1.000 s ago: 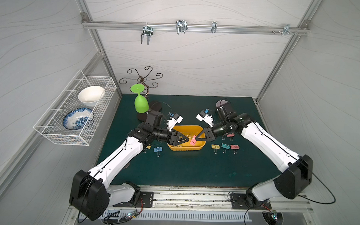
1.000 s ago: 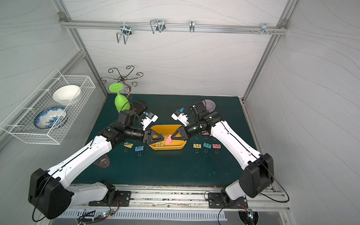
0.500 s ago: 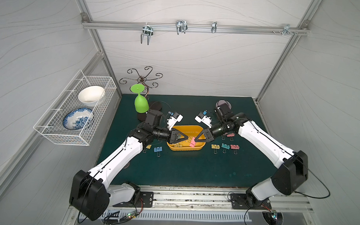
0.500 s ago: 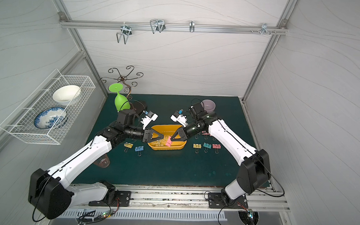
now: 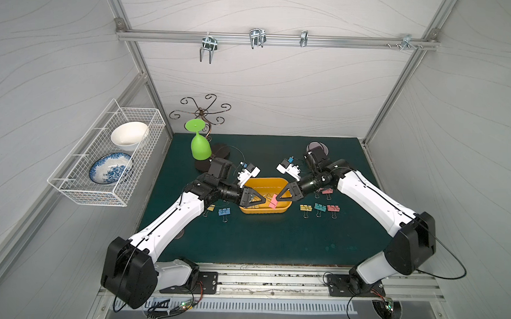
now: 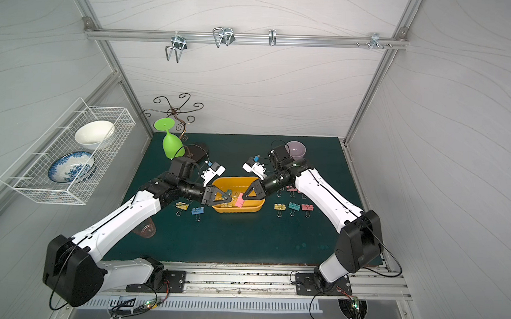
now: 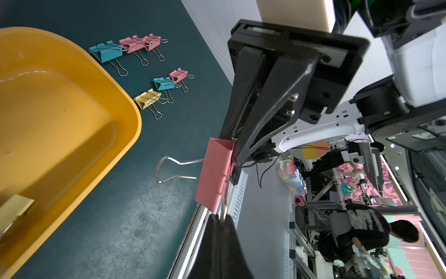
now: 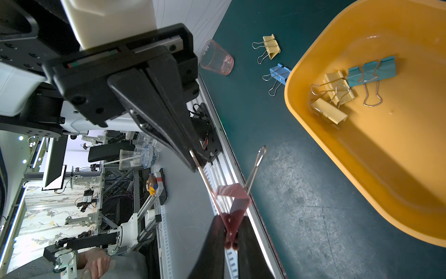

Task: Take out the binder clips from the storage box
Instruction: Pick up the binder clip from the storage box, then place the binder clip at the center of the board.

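Note:
The yellow-orange storage box point(image 5: 264, 210) sits mid-mat. A pink binder clip point(image 5: 273, 201) hangs above its near right part, held from both sides. My left gripper point(image 7: 220, 217) is shut on one golden wire handle of that pink clip point(image 7: 214, 174). My right gripper point(image 8: 231, 225) is shut on the pointed edge of the clip's pink body point(image 8: 233, 200); the other handle sticks out free. Inside the box point(image 8: 294, 96) lie two yellow clips point(image 8: 337, 87) and a teal one point(image 8: 371, 71). In both top views the two grippers' tips nearly meet over the box point(image 6: 238, 210).
Yellow point(image 5: 305, 208), teal point(image 5: 320, 207) and pink point(image 5: 333, 208) clips lie right of the box, more behind them. Blue point(image 5: 224, 211) and yellow clips lie to its left. An upturned green goblet point(image 5: 200, 145), lilac bowl point(image 6: 295, 148), pink cup point(image 6: 145, 228) and wall basket point(image 5: 108, 155) stand around.
The left jaws have closed onto the pink clip's wire handle. The right gripper has kept the clip over the box; both arms have barely shifted.

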